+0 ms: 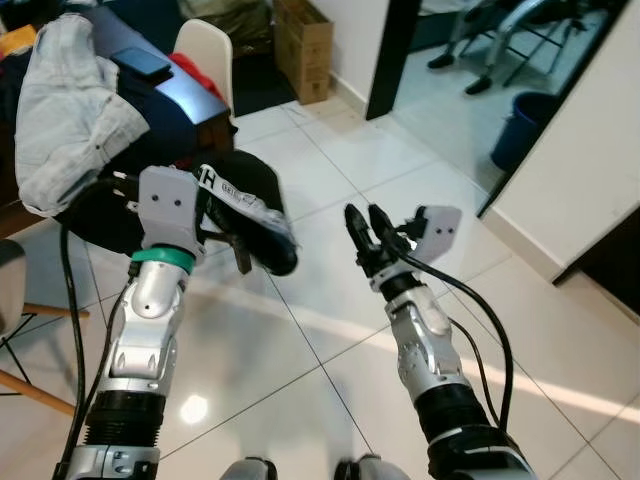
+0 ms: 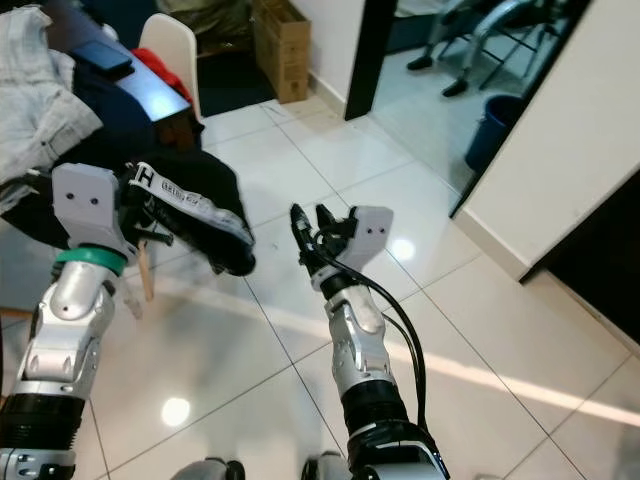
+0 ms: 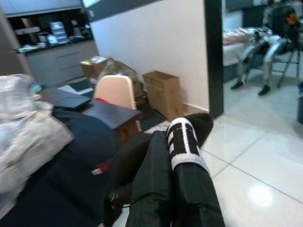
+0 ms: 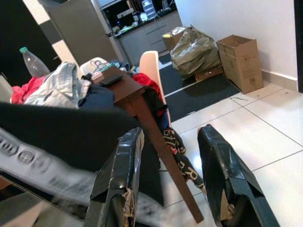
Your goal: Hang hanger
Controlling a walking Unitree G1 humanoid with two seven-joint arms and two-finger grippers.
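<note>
- Left hand (image 1: 232,232) grips a black garment (image 1: 250,205) with a white lettered band, held just beside the cluttered surface (image 1: 190,95).
- Right hand (image 1: 366,232), fingers parted, holds nothing, over the tiled floor (image 1: 330,330).
- No hanger can be made out.

- The black garment (image 1: 245,205) covers your left gripper's fingertips (image 3: 187,189); no hanger can be made out.
- A seated humanoid robot beyond the doorway is cut off and blurred.

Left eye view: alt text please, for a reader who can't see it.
The left gripper holds a black garment with a white lettered band above a white tiled floor. The right gripper is raised beside it, open and empty. Clothes are heaped on a table behind.
</note>
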